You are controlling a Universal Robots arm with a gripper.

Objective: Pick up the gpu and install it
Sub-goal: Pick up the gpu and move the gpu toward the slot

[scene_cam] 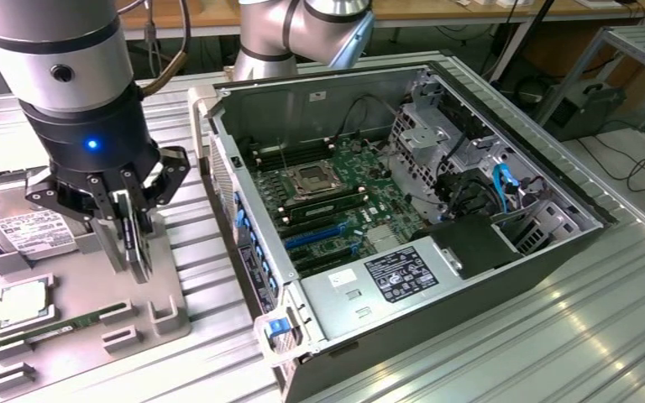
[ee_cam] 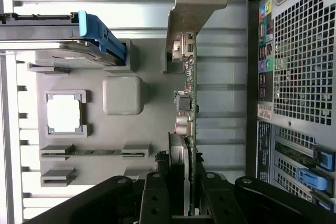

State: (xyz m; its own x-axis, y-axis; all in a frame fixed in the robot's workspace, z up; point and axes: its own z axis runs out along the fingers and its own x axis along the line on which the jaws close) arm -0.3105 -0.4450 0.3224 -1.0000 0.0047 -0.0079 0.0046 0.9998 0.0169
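Note:
The gpu [scene_cam: 138, 243] is a thin green card standing on edge over the grey holder tray [scene_cam: 171, 294], at the exterior view's left of the open computer case [scene_cam: 300, 109]. My gripper [scene_cam: 127, 222] comes down from above and is shut on the card's upper edge. In the wrist view the gpu [ee_cam: 190, 98] runs edge-on away from my gripper [ee_cam: 184, 182], with its silver end bracket [ee_cam: 191, 3] at the far end. One black finger [ee_cam: 155, 195] presses on each side. I cannot tell whether the card touches the tray.
The tray also holds a hard drive [scene_cam: 26, 231], a square processor [scene_cam: 26, 302] and a narrow memory stick [scene_cam: 54, 329]. The case lies on its side with the motherboard [scene_cam: 334, 201] exposed. Its perforated rear panel [ee_cam: 299, 61] stands close beside the card.

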